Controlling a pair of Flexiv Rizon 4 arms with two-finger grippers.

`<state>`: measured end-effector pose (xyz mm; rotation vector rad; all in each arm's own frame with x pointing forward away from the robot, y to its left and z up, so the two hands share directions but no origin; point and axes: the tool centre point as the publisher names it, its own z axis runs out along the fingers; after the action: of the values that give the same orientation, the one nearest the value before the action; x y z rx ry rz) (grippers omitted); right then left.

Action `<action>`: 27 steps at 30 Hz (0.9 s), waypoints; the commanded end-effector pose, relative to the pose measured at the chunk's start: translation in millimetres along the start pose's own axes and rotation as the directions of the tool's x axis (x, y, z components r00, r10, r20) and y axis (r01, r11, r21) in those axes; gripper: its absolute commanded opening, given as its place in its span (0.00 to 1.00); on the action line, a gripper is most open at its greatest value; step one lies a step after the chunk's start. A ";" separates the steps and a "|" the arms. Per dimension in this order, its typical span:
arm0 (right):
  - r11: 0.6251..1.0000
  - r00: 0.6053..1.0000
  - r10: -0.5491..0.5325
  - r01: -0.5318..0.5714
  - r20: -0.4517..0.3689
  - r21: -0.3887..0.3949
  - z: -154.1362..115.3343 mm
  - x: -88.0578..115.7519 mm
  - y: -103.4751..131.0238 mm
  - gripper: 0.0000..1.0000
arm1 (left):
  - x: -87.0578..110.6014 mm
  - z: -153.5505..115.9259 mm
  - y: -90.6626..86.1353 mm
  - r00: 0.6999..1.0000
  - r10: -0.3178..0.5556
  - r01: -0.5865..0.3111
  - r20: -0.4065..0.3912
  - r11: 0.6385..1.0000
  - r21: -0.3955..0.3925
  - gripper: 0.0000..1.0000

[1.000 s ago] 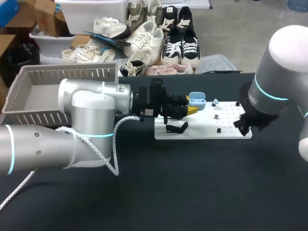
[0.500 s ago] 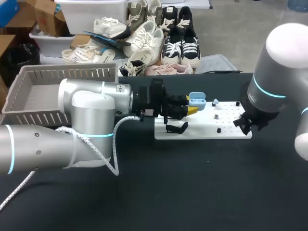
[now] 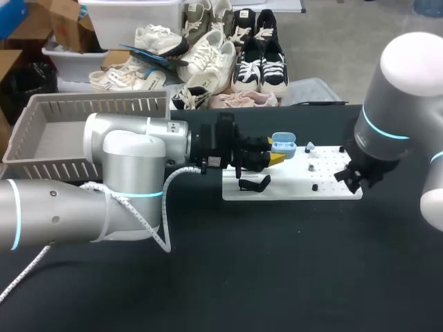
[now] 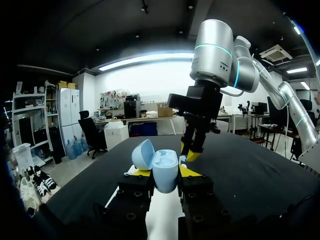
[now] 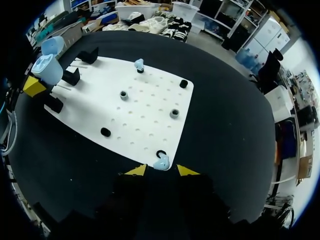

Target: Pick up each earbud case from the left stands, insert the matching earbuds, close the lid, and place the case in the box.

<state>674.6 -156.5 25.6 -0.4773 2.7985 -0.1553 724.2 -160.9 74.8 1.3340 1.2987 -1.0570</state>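
My left gripper (image 4: 165, 172) is shut on a light blue earbud case (image 4: 159, 167) whose lid stands open; the case (image 3: 284, 145) is held above the left part of the white pegboard (image 3: 291, 188). At the board's near right corner, my right gripper (image 5: 161, 170) is low over a pale blue earbud (image 5: 161, 162) next to a black peg. Its yellow fingertips (image 5: 137, 170) flank the earbud with narrow gaps on both sides, so it is open. A second earbud (image 5: 139, 63) sits on a peg further along the board. From the left wrist view, the right gripper (image 4: 190, 152) is just beyond the case.
Black case stands (image 5: 89, 55) line the pegboard's left side, and one more stand (image 3: 256, 183) is under the left gripper. Several small black pegs (image 5: 174, 114) dot the board. A grey slatted basket (image 3: 41, 131) stands at the table's far left.
The right arm has shifted slightly over the board's corner. The left arm and the case have not moved.
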 end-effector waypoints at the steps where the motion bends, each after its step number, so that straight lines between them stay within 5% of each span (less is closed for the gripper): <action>1: 1.000 1.000 0.000 0.000 -0.004 0.001 4.1 -3.3 2.2 0.31 | 0.8 -0.4 -0.2 1.000 0.001 -0.001 0.003 1.000 0.000 0.00; 24: 1.000 1.000 0.013 -0.012 -0.026 0.005 8.2 -5.4 1.6 0.15 | 0.8 -0.4 -0.2 1.000 0.001 -0.001 0.003 1.000 0.000 0.00; 27: 1.000 0.999 0.014 -0.014 -0.029 0.006 8.3 -5.4 1.6 0.00 | 0.8 -0.4 -0.2 1.000 0.001 -0.001 0.003 1.000 0.000 0.00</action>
<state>679.5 -154.8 20.4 -0.4594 2.8241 -0.1627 724.2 -160.9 74.7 1.3340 1.2987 -1.0570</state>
